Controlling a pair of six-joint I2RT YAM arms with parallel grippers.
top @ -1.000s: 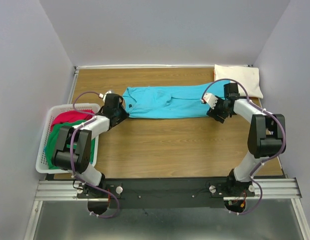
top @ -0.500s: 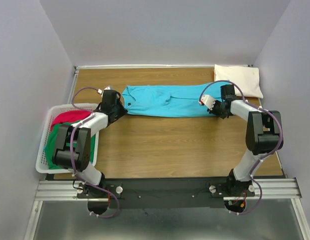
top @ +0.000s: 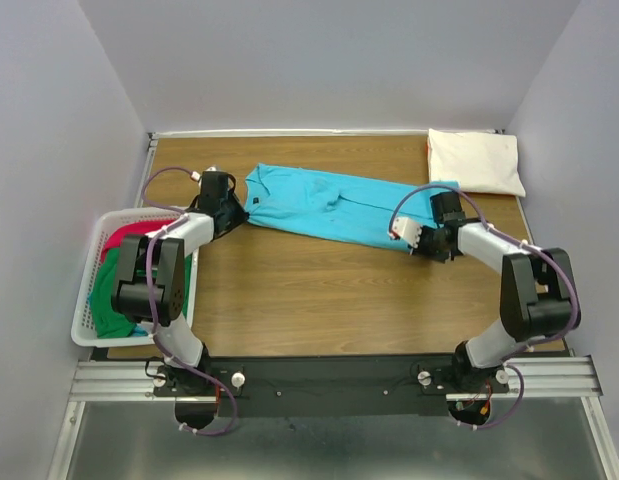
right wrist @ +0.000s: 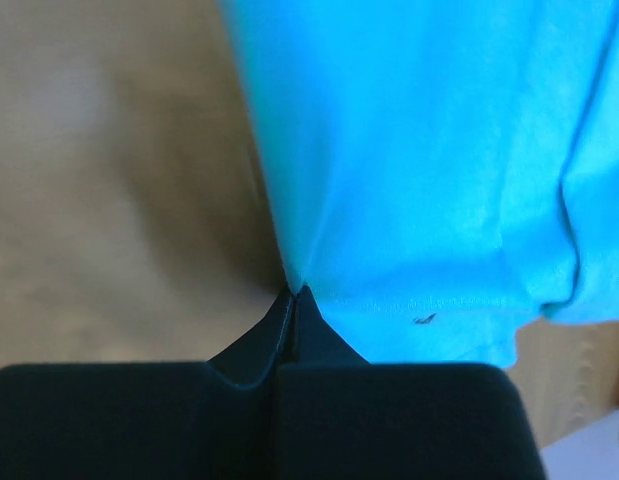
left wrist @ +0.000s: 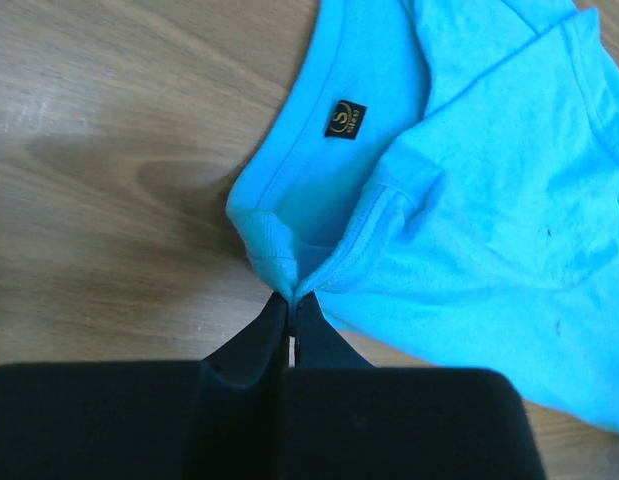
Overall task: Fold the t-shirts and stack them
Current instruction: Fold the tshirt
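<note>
A wooden table (top: 289, 290) stood between pale lilac walls (top: 319, 60). Right of the basket (top: 84, 320), the turquoise tee (top: 329, 205) lay long, narrow and slanted. The left gripper (left wrist: 291, 300) pinched its neck end, and the right gripper (right wrist: 294, 292) its far edge.

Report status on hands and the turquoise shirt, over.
Left hand shut on turquoise t-shirt near collar. Right hand shut on its opposite end. Shirt lies slantwise on table. Folded cream t-shirt close by right hand.
</note>
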